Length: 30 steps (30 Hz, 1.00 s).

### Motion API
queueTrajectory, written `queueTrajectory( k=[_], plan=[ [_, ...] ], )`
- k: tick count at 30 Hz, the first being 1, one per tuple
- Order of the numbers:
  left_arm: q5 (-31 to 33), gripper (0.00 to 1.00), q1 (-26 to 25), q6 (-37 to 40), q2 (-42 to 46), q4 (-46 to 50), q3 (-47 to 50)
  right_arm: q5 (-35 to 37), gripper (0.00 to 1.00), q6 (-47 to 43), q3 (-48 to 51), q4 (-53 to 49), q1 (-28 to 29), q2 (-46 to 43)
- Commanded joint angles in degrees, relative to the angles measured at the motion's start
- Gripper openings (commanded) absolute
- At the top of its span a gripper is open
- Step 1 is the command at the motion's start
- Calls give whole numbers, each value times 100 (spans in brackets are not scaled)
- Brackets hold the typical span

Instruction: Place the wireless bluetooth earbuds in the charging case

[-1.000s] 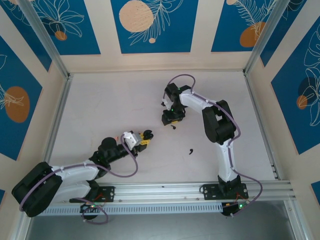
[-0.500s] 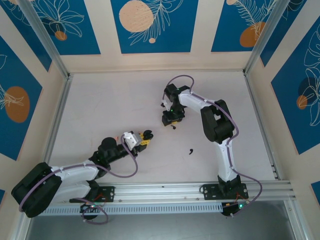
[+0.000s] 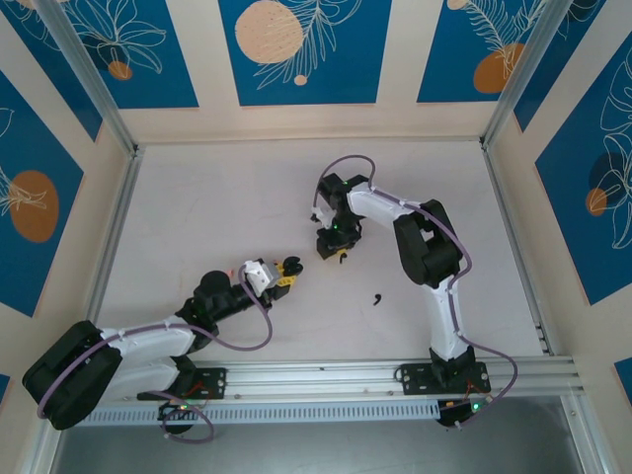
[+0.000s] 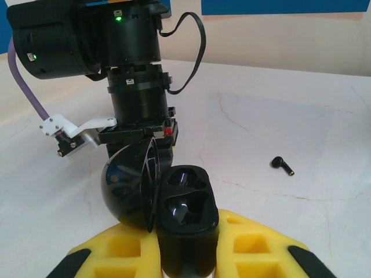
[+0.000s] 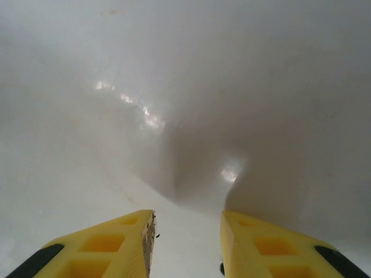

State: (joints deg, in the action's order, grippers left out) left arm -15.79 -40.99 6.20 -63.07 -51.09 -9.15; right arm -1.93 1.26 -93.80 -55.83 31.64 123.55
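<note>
**Case held open, right end effector low over the worktop**

The pale worktop [image 3: 197,207] carries both arms. The left arm [image 3: 148,341] lies low and reaches toward the middle. Its end effector [image 4: 188,250] is clenched on the black charging case [image 4: 186,208]. The case stands upright with its lid swung off to one side, probably so the empty wells face up and stay steady for loading.

The right arm [image 3: 425,247] folds over and points its end effector [image 5: 185,217] straight down, close to the surface. The yellow fingers [image 5: 101,243] stand apart with bare worktop between them, so it looks released and grasps nothing.

One glossy black earbud [image 4: 282,165] lies loose on the worktop. In the overhead view it sits toward the near edge from the right end effector, clearly apart from it. It is also well clear of the case.
</note>
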Motion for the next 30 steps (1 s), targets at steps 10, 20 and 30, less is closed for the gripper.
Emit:
queueTrajectory(
  k=[10, 20, 30],
  plan=[
    [-17, 16, 39, 135, 8, 91, -188, -198, 36, 270, 272, -314, 62, -869],
    [-402, 16, 39, 311, -117, -14, -171, 122, 45, 1094, 301, -397, -446, -978],
    [-422, 16, 41, 312, -132, -19, -201, 34, 48, 1176, 245, -389, -545, -417]
  ],
)
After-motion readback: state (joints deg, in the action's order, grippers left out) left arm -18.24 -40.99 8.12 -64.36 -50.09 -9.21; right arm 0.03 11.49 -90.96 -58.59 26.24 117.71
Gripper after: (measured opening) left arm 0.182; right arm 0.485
